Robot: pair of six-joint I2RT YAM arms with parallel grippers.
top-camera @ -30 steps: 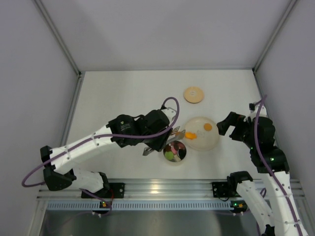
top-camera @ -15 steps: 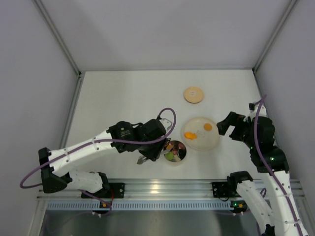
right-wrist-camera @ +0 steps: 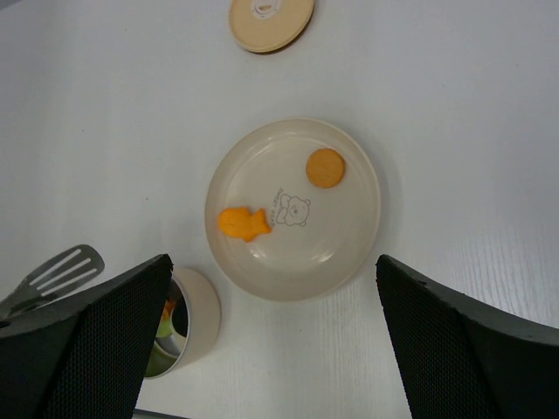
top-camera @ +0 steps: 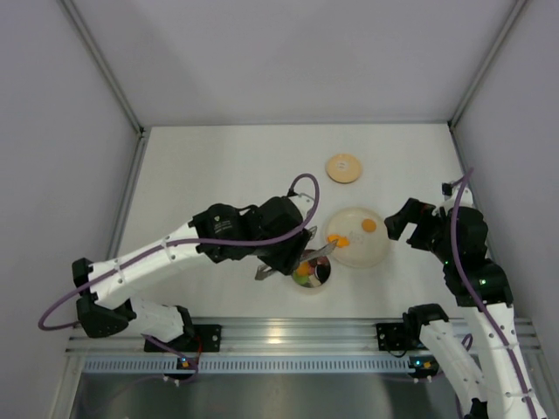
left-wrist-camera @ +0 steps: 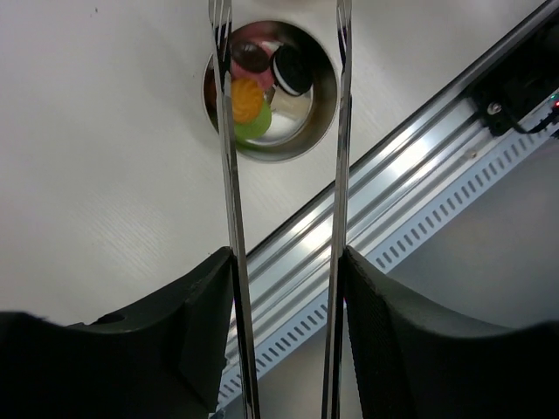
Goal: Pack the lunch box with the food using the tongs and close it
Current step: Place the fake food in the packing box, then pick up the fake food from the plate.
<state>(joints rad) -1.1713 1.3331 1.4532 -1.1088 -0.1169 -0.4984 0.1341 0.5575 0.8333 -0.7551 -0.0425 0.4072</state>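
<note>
- Steel tongs (left-wrist-camera: 229, 175), arms sprung apart, clamped in the left gripper (left-wrist-camera: 286, 262); tips past the lunch box (left-wrist-camera: 321, 109).
- Box holds several food (left-wrist-camera: 249, 105) pieces.
- Two orange pieces (right-wrist-camera: 242, 223) on the plate (right-wrist-camera: 349, 244) beside it.
- Wooden lid (right-wrist-camera: 271, 17) lies beyond, well apart.
- Right gripper (right-wrist-camera: 272, 271) spread, empty.
- Step, likely: just released into box; next, pinch a plate piece.

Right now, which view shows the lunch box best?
Left wrist: it looks straight into the lunch box, food visible between the tongs. Top shows it small, partly under the tongs. Right wrist catches only part of it behind a finger.
</note>
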